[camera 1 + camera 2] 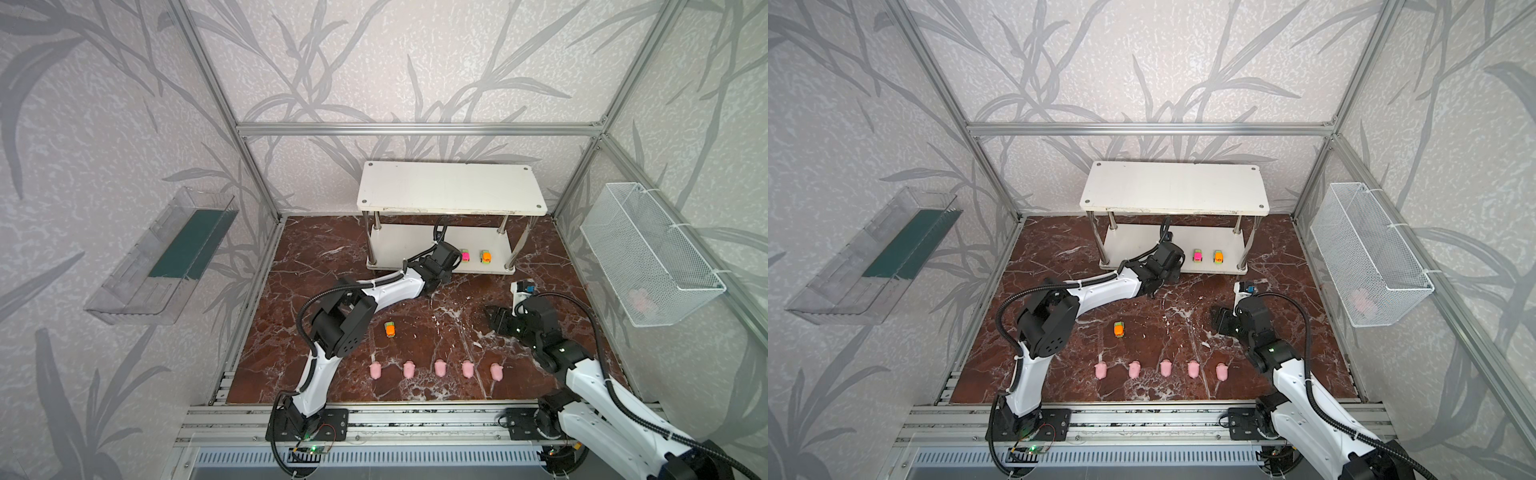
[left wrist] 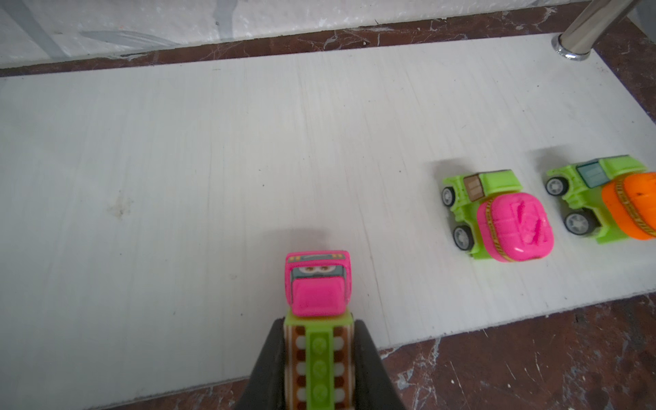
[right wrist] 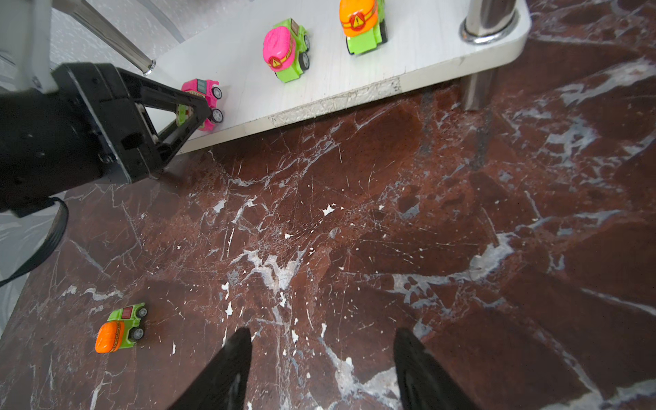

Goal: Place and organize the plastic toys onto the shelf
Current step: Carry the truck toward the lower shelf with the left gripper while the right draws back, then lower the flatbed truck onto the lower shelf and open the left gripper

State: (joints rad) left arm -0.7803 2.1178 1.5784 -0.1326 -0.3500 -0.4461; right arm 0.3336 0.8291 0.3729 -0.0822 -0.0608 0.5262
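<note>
The step in hand is setting down the third toy car. The left gripper (image 2: 318, 330) is closed on a pink car (image 2: 317, 280), its two black fingers pinching the green rear while the pink cab sticks out ahead of them. It holds the car over the lower tier (image 2: 177, 142) of the white shelf (image 1: 451, 187), close to the front edge. The frames do not settle whether the wheels touch the board. At 3 o'clock of that gripper in both top views, two cars are parked side by side on the same tier: a pink-topped green car (image 2: 497, 216) and, beyond it, an orange-topped green car (image 2: 610, 202). The right gripper (image 3: 322, 332) hangs with its jaws apart and nothing between them, over the marble floor (image 1: 457, 316) at about 3 o'clock of its middle. One more orange car (image 1: 390, 329) sits on the floor at roughly 8 o'clock of the middle, and five pink pig figures (image 1: 440, 368) stand in a row along the 6 o'clock edge, so most of the task remains. The next move probably calls for lowering the held car until it rests in line with its neighbours. The fingers then need to part gently and back straight out, so the free-rolling wheels do not carry the car off the edge.
</note>
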